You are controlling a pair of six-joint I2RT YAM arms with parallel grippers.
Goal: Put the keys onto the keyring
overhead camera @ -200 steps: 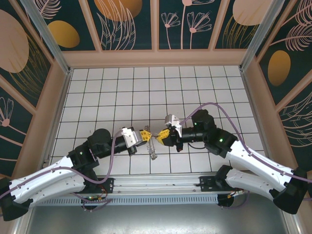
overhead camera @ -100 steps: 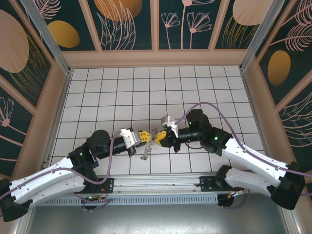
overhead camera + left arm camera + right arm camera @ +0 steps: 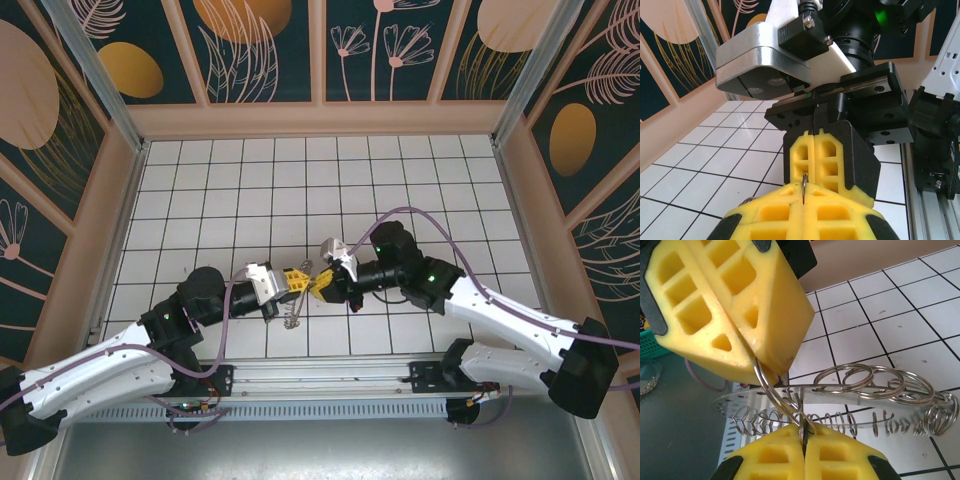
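Metal keyring (image 3: 292, 313) dangling, pinched by left hand (image 3: 303, 278) and right hand (image 3: 320, 287), hands now closer together

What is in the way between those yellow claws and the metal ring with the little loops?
Nothing visible: the left gripper and the right gripper, tips meeting, are both shut on the keyring by its wire loops.

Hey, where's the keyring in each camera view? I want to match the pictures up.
Top external: keyring dangles lower centre, below where the yellow fingers meet.
Left wrist: thin wire sliver low centre, in the finger seam.
Right wrist: spread across the lower middle, loops fringing it.
Landmark: those yellow fingers, tip to tip at the keyring.
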